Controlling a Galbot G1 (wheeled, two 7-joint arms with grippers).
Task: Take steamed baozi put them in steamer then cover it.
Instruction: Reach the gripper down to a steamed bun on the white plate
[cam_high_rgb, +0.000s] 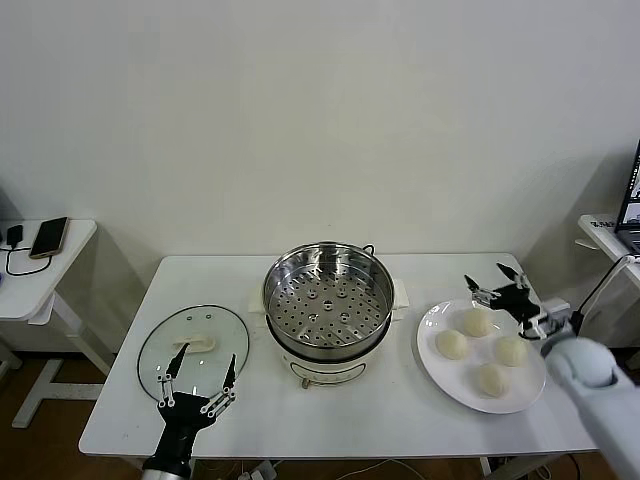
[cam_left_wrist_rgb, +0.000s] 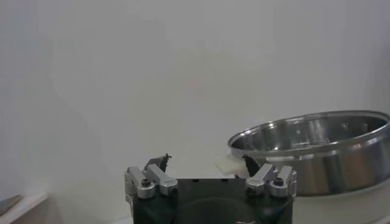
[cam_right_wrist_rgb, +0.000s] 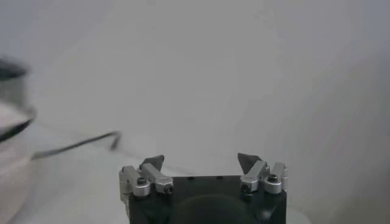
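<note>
Several cream-white baozi (cam_high_rgb: 477, 322) lie on a flat white plate (cam_high_rgb: 430, 325) at the right of the table. The steel steamer (cam_high_rgb: 328, 296) with its perforated tray stands empty at the middle; its wall also shows in the left wrist view (cam_left_wrist_rgb: 317, 149). The glass cover (cam_high_rgb: 193, 345) with a white handle lies flat on the table at the left. My right gripper (cam_high_rgb: 493, 281) is open, well above the plate's far edge, beyond the baozi; in its own view (cam_right_wrist_rgb: 201, 161) nothing is between its fingertips. My left gripper (cam_high_rgb: 200, 371) is open and empty over the cover's near edge; it also shows in its own view (cam_left_wrist_rgb: 206, 161).
A side table (cam_high_rgb: 40, 270) with a phone (cam_high_rgb: 48, 237) and cable stands at the far left. A laptop (cam_high_rgb: 630, 205) sits on a stand at the far right. A black power cord (cam_right_wrist_rgb: 79, 143) runs behind the steamer. The wall is close behind the white table (cam_high_rgb: 380, 415).
</note>
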